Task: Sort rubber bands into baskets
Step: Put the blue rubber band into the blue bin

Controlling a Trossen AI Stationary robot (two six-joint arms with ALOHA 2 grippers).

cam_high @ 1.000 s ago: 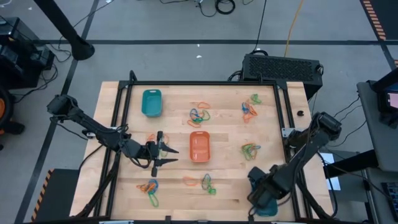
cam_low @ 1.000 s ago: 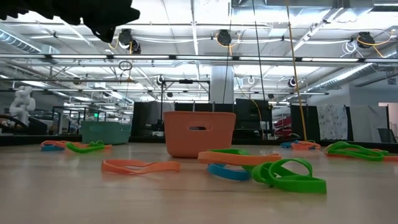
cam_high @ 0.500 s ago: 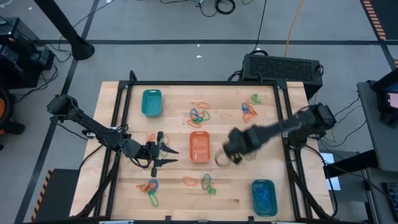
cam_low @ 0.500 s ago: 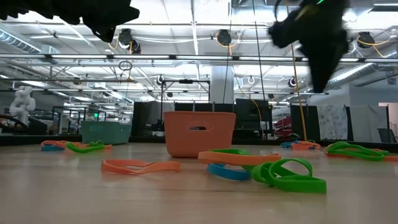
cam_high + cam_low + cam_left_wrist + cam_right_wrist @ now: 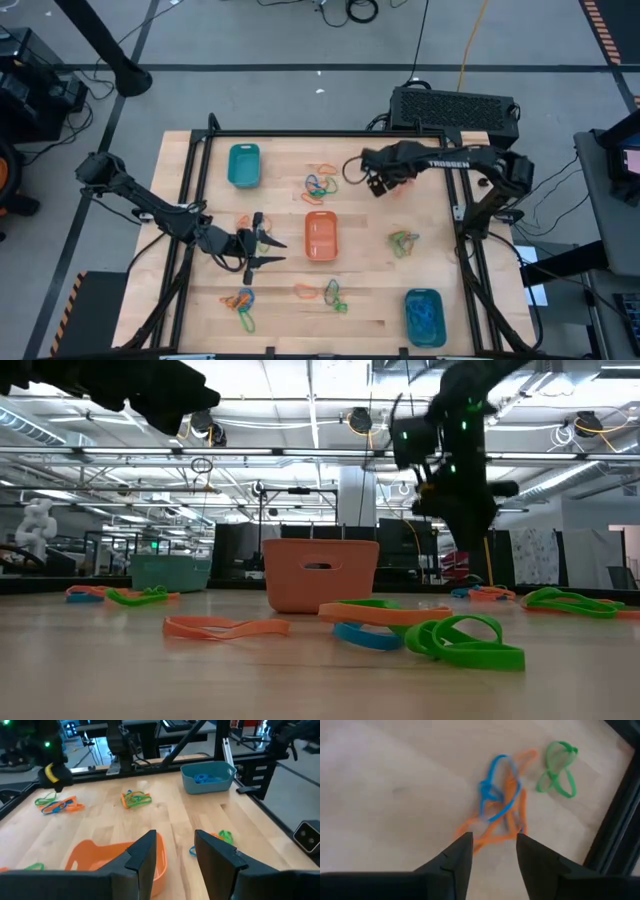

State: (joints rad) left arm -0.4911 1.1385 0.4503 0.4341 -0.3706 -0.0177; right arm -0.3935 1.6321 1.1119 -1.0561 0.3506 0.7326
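A pale wooden plank tabletop (image 5: 285, 310) fills the middle of the high view, edged by a black metal frame (image 5: 330, 133). Just beyond its far edge sits a black perforated metal box (image 5: 455, 108), with dark cables (image 5: 350, 10) and an orange cord (image 5: 470, 45) trailing over the grey floor (image 5: 280, 95). In the low view, a white ceiling with pipes (image 5: 300, 420) spans the room behind

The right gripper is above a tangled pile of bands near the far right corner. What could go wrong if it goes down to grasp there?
The right gripper is open above a pile where a blue band lies knotted with orange bands.
1. A grasp could lift both colours together, so one may land in the wrong basket.
2. The green band lies close and could be dragged along.
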